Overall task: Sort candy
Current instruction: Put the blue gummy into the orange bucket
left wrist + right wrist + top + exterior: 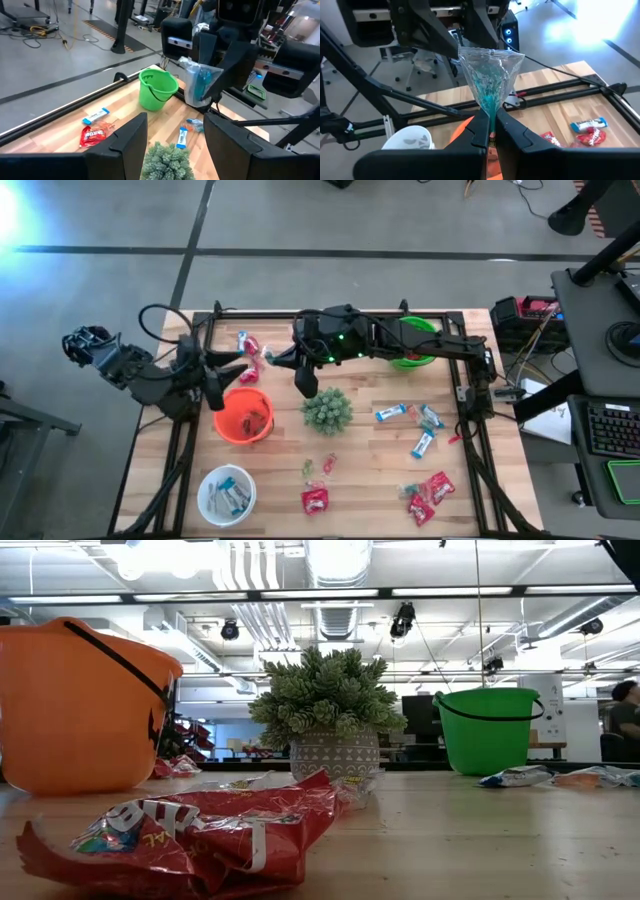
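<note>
Legible writing: "Skittles" on a red packet. Right gripper is pinching a clear candy bag above the orange bucket; left gripper is hanging spread, empty, beside it.

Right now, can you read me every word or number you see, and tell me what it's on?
One word reads clearly enough to quote.
Crumpled red packet, low view: it has printing, but too creased to read.
Red packet, left wrist view: white lettering, "Skittles".
Blue-and-white bars: too small.
Orange bucket: a black shape, not a word.
Clear bag: no print visible.
</note>
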`<state>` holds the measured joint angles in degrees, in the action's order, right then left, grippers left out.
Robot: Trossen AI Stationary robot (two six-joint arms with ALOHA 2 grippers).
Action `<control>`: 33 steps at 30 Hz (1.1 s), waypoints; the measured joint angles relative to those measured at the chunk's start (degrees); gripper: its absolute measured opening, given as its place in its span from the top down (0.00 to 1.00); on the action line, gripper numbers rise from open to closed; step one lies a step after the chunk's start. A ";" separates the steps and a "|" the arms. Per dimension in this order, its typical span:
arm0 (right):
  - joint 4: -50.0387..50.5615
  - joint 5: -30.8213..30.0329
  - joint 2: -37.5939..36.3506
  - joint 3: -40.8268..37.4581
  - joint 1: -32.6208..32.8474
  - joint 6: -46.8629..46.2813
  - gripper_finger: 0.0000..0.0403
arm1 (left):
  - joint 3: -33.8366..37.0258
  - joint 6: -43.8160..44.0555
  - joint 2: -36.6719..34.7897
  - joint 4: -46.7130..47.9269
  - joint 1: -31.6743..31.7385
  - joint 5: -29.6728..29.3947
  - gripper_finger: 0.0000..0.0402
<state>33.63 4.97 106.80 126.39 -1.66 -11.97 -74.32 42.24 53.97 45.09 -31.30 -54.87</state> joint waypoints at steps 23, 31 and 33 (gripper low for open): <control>-0.02 4.09 -0.02 -0.02 0.30 0.71 0.97 | 0.00 -12.15 5.38 -11.61 11.61 16.02 0.56; -0.02 4.25 -0.07 -0.02 0.27 1.14 0.97 | 0.00 -18.28 5.44 -14.42 12.44 18.14 0.60; -0.02 4.22 -0.07 -0.02 0.27 1.17 0.97 | 0.00 -19.29 5.44 -14.13 12.75 18.21 0.64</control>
<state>33.61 9.19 106.74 126.37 -1.39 -10.81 -74.32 22.95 59.42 30.96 -18.56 -36.66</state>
